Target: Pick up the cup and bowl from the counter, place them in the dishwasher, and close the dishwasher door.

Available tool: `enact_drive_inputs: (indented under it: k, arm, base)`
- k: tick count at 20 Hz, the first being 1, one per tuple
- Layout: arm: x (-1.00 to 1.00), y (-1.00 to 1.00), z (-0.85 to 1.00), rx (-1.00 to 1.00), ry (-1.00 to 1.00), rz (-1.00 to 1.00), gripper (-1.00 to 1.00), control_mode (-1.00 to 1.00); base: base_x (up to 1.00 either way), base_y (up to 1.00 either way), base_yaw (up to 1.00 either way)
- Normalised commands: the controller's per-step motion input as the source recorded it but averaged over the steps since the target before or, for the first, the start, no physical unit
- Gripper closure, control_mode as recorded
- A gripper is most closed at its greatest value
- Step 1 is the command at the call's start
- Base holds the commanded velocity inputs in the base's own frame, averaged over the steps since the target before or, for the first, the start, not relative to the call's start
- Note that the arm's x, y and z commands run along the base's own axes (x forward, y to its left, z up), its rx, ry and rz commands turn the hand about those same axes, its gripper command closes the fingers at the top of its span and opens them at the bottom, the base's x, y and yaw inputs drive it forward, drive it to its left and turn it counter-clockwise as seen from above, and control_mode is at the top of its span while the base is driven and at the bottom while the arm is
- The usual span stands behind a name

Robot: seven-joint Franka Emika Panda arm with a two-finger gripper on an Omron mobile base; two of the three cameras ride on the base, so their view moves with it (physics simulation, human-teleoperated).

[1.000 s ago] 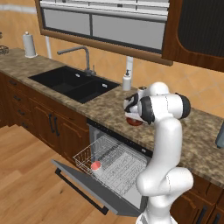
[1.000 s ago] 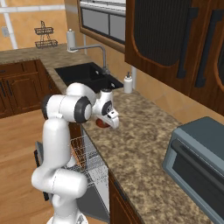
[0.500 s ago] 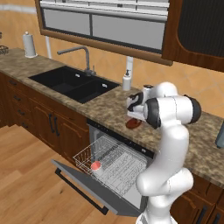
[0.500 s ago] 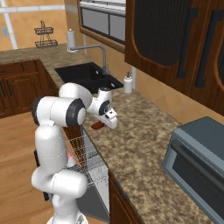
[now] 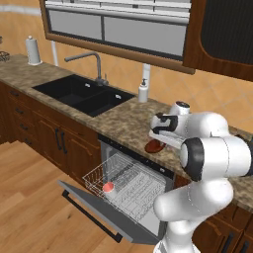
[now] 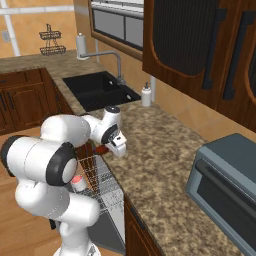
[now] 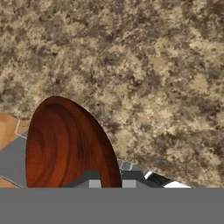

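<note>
Two finger tips (image 7: 89, 178) are pinching the bowl (image 7: 65, 142) by its rim at the bottom of the hand view, the bowl standing on edge and rising from between them. In the left base view the gripper (image 5: 157, 141) is holding the bowl (image 5: 154, 146) at centre right, over the counter (image 5: 118, 121) edge above the dishwasher (image 5: 129, 188), whose door (image 5: 94, 212) is lying open; the cup (image 5: 107, 188) is sitting in the rack.
</note>
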Motion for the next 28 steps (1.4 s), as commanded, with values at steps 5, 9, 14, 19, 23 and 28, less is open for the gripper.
enact_drive_inputs:
  k: [5, 9, 14, 19, 23, 28]
  arm:
    - [-0.44, 0.99, 0.15, 0.00, 0.12, 0.00, 1.00, -1.00]
    - [0.01, 0.90, -0.62, -0.08, 0.13, 0.00, 1.00, -1.00]
    - [0.15, 0.97, -0.68, -0.27, 0.10, 0.00, 1.00, -1.00]
    - [0.17, 0.48, -0.66, -0.31, 0.15, -0.01, 1.00, -1.00]
    - [0.18, 0.00, -0.50, -0.24, 0.17, -0.01, 1.00, -1.00]
    - [0.19, 0.00, -0.38, -0.19, 0.06, 0.00, 1.00, -1.00]
  base:
    - [0.00, 0.00, 0.00]
    - [0.00, 0.00, 0.00]
    - [0.00, 0.00, 0.00]
    - [0.00, 0.00, 0.00]
    - [0.00, 0.00, 0.00]
    - [0.00, 0.00, 0.00]
